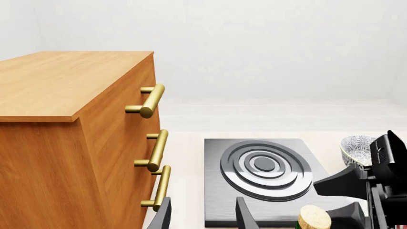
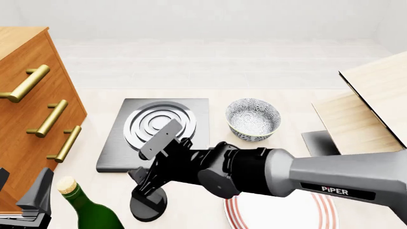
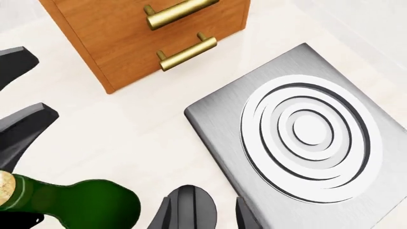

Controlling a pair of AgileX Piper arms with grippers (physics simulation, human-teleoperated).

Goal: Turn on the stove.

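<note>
The stove [image 2: 159, 129] is a dark-grey slab with silver burner rings, left of centre; it also shows in the left wrist view [image 1: 264, 167] and the right wrist view [image 3: 305, 133]. Its black round knob [image 2: 148, 207] sits on the table in front of the slab. My right gripper [image 2: 147, 191] reaches across and is right over the knob. In the right wrist view the knob's ridge [image 3: 188, 207] stands between the open fingers [image 3: 162, 217], with a gap on one side. My left gripper [image 2: 32, 200] is open and empty at the near left, also seen in its wrist view [image 1: 203, 217].
A green corked bottle [image 2: 86, 210] stands just left of the knob. A wooden dresser [image 2: 32, 105] with brass handles fills the left. A patterned bowl [image 2: 253, 119] is right of the stove, a red-rimmed plate [image 2: 279, 214] near front, a plain grey plate [image 2: 321, 143] and wooden boards [image 2: 369, 100] at right.
</note>
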